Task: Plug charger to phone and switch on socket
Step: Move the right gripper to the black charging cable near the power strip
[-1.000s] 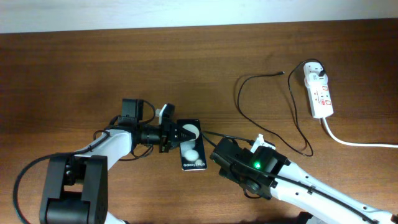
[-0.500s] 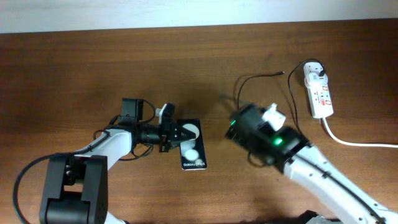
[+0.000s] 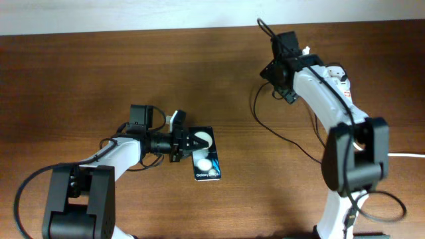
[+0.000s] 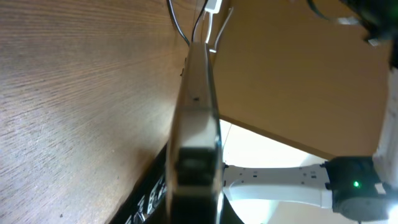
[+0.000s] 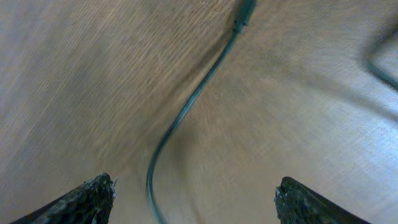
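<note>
Found the Galaxy phone [image 3: 207, 162] held flat above the wooden counter [image 3: 80, 73], toward 6 o'clock from its middle. Saw the left tool [image 3: 193, 141] clenched, tips gripping the phone's left edge. Spotted the right tool [image 5: 196, 193] released, fingers spread wide, up at 1 o'clock, hovering over the charger [image 5: 186, 109] cable and apart from it.

The overhead camera looks straight down from high on the whole brown wooden table [image 3: 80, 79]. The right wrist camera hangs close above the far right wood, facing down onto the thin black cable [image 5: 186, 112], which overhead also shows. The left wrist camera sits low, rolled sideways, facing right
</note>
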Motion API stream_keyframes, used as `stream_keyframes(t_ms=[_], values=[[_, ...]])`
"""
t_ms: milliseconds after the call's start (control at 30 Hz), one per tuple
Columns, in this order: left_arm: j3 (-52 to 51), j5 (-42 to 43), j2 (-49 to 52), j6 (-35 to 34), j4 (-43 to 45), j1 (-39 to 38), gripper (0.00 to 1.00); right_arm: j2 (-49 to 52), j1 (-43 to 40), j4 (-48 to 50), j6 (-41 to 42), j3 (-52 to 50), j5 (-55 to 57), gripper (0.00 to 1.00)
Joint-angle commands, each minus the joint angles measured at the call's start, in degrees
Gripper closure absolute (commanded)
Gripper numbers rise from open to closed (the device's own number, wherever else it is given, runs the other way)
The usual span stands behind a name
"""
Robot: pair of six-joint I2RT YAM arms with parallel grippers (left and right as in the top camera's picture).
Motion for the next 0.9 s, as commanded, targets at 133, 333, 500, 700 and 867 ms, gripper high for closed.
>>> stream_keyframes(t_ms=[133, 333, 500, 700, 867], values=[[0.94, 1.44, 0.07, -1.4, 0.09, -0.02, 1.0, 10.19, -4.57, 11.87, 3.98, 1.18, -3.54, 0.28], [0.94, 0.13, 0.07, -1.42, 0.09, -0.02, 1.0, 11.37, -5.27, 13.55, 1.68, 1.11, -3.19, 0.64], [0.94, 0.13, 0.07, -1.4, 0.09, -0.02, 1.0, 12.61, -5.2, 13.35, -8.94, 1.11, -8.48, 0.88], [0.94, 0.15, 0.07, -1.4, 0.09, -0.02, 1.0, 12.61, -3.63, -4.96, -29.11, 1.11, -13.03, 0.96], [0.94, 0.13, 0.07, -1.4, 0.09, -0.02, 1.0, 12.63, 1.16, -16.63, -37.22, -0.68, -12.13, 0.95]])
